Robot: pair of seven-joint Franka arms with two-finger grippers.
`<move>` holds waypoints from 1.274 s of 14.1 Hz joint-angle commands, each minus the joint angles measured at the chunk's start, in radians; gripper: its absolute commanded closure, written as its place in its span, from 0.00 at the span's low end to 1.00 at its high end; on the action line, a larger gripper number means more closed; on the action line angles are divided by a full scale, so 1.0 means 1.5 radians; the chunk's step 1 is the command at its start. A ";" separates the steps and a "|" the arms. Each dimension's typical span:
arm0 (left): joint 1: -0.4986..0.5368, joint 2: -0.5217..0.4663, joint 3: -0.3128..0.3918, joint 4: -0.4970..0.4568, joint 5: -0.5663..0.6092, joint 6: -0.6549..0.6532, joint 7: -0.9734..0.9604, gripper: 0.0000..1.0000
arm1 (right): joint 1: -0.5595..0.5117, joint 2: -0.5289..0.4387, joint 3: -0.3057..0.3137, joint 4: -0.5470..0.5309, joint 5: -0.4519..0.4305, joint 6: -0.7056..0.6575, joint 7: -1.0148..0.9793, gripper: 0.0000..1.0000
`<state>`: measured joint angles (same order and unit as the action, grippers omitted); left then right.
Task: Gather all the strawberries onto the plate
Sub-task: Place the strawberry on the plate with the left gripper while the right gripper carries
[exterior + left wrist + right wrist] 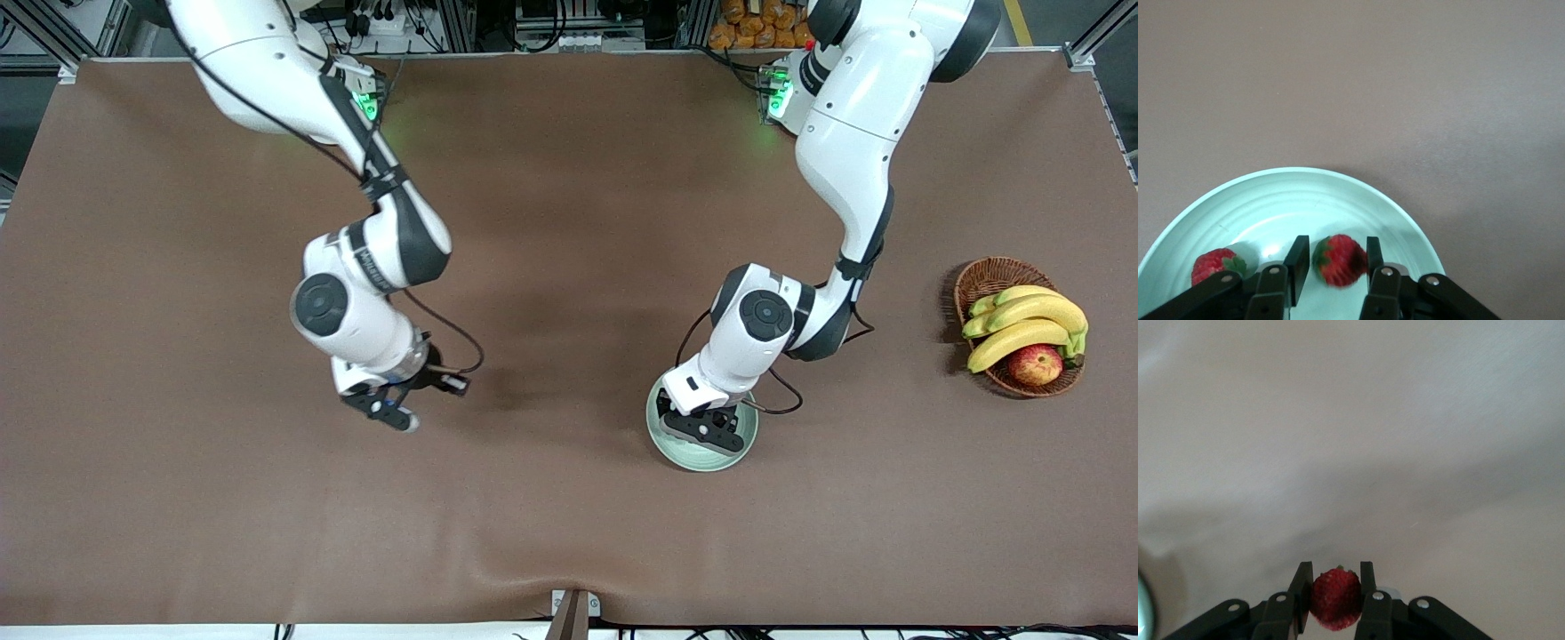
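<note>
The pale mint-green plate (702, 462) lies on the brown table, with my left gripper (702, 427) low over it. In the left wrist view the plate (1305, 193) holds two strawberries. One strawberry (1338, 260) is between the fingers of the left gripper (1337, 241), which stand open with a gap on one side of it. The other strawberry (1215, 265) lies beside them on the plate. My right gripper (396, 416) hangs over bare table toward the right arm's end. In its wrist view the right gripper (1335, 568) is shut on a third strawberry (1335, 599).
A brown wicker basket (987, 276) with bananas (1022, 324) and a red-yellow apple (1036, 364) stands toward the left arm's end of the table. A bracket (573, 613) sticks up at the table's edge nearest the front camera.
</note>
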<state>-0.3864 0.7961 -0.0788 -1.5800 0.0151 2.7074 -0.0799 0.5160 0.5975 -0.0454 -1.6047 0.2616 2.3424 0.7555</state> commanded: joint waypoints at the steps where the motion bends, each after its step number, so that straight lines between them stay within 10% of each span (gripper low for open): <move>1: 0.015 -0.046 -0.007 -0.033 0.011 -0.022 -0.006 0.00 | 0.049 0.044 -0.008 0.048 0.015 0.016 0.060 1.00; 10: 0.020 -0.102 -0.007 -0.046 0.003 -0.075 -0.012 0.00 | 0.156 0.269 -0.008 0.285 0.014 0.133 0.222 1.00; 16: 0.007 -0.098 -0.019 -0.035 -0.043 -0.071 -0.043 0.00 | 0.184 0.296 -0.008 0.287 0.013 0.161 0.226 0.94; 17: 0.007 -0.097 -0.026 -0.029 -0.056 -0.069 -0.045 0.00 | 0.185 0.299 -0.008 0.285 0.010 0.168 0.221 0.79; 18: 0.006 -0.096 -0.032 -0.023 -0.065 -0.068 -0.045 0.00 | 0.185 0.298 -0.009 0.283 0.005 0.168 0.217 0.30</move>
<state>-0.3714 0.6716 -0.1137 -1.6108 -0.0478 2.6067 -0.1305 0.7853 1.0184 -0.0460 -1.2153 0.2621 2.5855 1.0881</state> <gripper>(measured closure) 0.000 0.670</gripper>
